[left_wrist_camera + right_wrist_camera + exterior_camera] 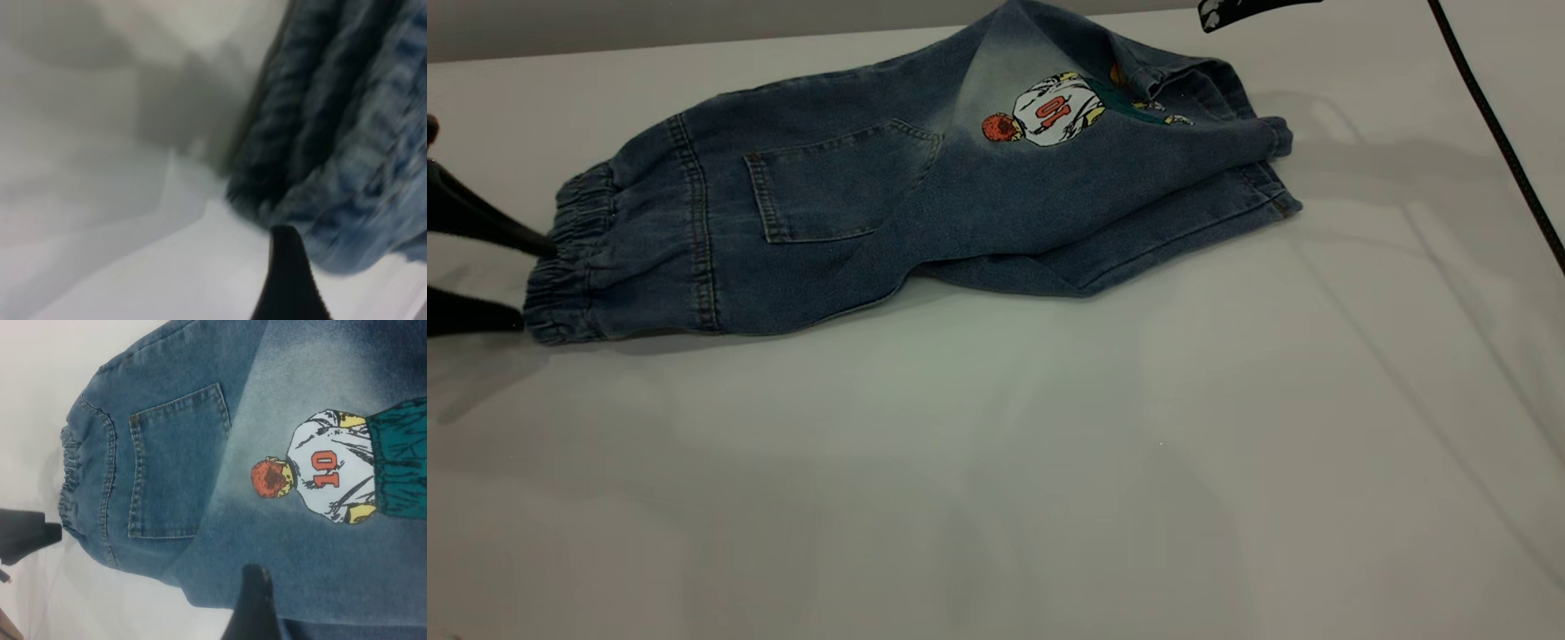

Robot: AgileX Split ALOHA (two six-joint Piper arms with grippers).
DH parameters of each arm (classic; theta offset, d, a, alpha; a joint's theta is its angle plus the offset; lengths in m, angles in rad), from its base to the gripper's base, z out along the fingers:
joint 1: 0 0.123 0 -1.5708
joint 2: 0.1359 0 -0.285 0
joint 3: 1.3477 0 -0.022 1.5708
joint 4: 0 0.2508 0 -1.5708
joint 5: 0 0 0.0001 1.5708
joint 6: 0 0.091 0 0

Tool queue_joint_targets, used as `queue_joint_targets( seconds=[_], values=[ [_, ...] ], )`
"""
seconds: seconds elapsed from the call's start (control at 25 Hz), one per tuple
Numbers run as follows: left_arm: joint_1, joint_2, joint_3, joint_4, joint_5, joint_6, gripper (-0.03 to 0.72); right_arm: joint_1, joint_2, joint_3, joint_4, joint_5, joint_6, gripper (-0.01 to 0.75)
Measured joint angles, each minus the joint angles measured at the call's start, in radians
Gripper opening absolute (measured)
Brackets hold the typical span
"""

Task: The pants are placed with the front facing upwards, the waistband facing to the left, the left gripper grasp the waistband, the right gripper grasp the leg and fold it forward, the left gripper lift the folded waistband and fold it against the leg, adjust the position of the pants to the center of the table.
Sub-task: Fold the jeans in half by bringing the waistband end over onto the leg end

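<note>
The pants (925,196) lie folded lengthwise on the table (996,462), back side up, with a patch pocket (827,182) and the number 10 ball player (1054,108) showing. The gathered waistband (574,258) points left. My left gripper (535,284) is open at the waistband's outer edge, one fingertip (538,246) touching the gathers; in the left wrist view a finger (288,280) sits just under the waistband (320,133). The leg (1138,178) lies doubled at the right. My right gripper (1232,11) hovers above the table, open and empty; one finger (257,607) shows over the denim.
A thin black cable (1494,124) runs down the right side above the table. White tabletop stretches in front of the pants. The pants lie toward the far left of the table.
</note>
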Motion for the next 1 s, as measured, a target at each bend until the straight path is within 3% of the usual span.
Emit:
queue_joint_targets(
  seconds=[0.2, 0.4, 0.8, 1.0],
  values=[
    [-0.001, 0.033, -0.020, 0.012, 0.100, -0.022, 0.438, 0.000, 0.000, 0.000, 0.000, 0.000, 0.000, 0.517],
    [-0.001, 0.033, -0.020, 0.097, 0.105, -0.087, 0.438, 0.000, 0.000, 0.000, 0.000, 0.002, -0.001, 0.517],
    [-0.030, 0.036, -0.022, 0.089, -0.035, -0.108, 0.437, 0.000, 0.000, 0.000, 0.000, 0.001, 0.000, 0.517],
    [-0.085, 0.097, -0.070, 0.061, -0.020, -0.104, 0.437, 0.000, 0.000, 0.000, 0.003, 0.001, 0.000, 0.517]
  ],
)
